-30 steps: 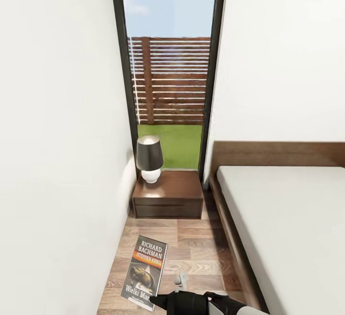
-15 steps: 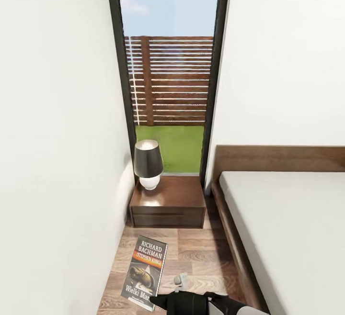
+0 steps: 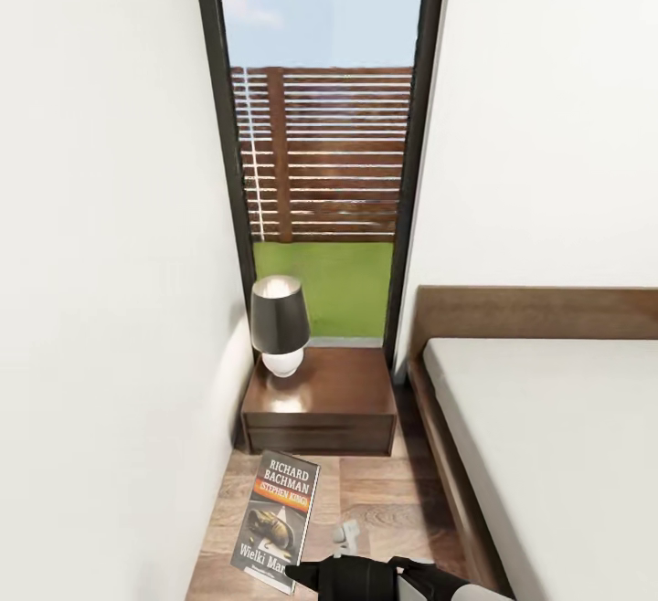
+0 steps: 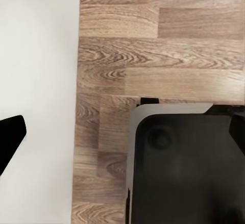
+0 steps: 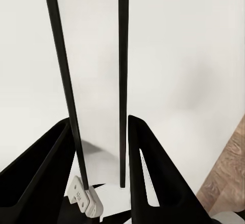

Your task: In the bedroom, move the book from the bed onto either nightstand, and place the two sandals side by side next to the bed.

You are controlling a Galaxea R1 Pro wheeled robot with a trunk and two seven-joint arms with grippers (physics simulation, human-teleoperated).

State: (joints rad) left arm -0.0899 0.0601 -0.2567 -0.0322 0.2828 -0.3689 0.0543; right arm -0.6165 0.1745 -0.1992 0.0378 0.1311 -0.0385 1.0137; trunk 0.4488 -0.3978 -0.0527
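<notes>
**Desk:** What's the setting?

**Photographer:** A narrow bedroom aisle of light-brown wood-plank floor point(image 3: 375, 491). A plain white wall point(image 3: 100, 263) is at 9 o'clock, and a tall black-framed window point(image 3: 320, 172) at 12 looks onto a slatted fence.

**Desk:** And the task's things?

**Photographer:** The small glossy dark-brown wooden nightstand point(image 3: 338, 391) sits at 12 o'clock under the window. A black-shaded lamp with a white round base point(image 3: 278, 318) takes the 10 o'clock corner of its top. The thin dark paperback with the orange band point(image 3: 279, 514) is off the bed, upright above the floor and short of the nightstand. The black right gripper point(image 3: 302, 575) pinches its lower edge, one finger on each cover. The low dark-framed bed with the pale-grey mattress point(image 3: 548, 437) runs along 3 o'clock. I can't tell how the left gripper's jaws stand.

**Desk:** Risks?

**Photographer:** As I judge it, three. The grip is low on a tall, thin book, so it could swing or slip. Reaching toward 12, the book could clip the lamp. And the aisle is tight, so an arm could brush the wall or the bed frame.
</notes>
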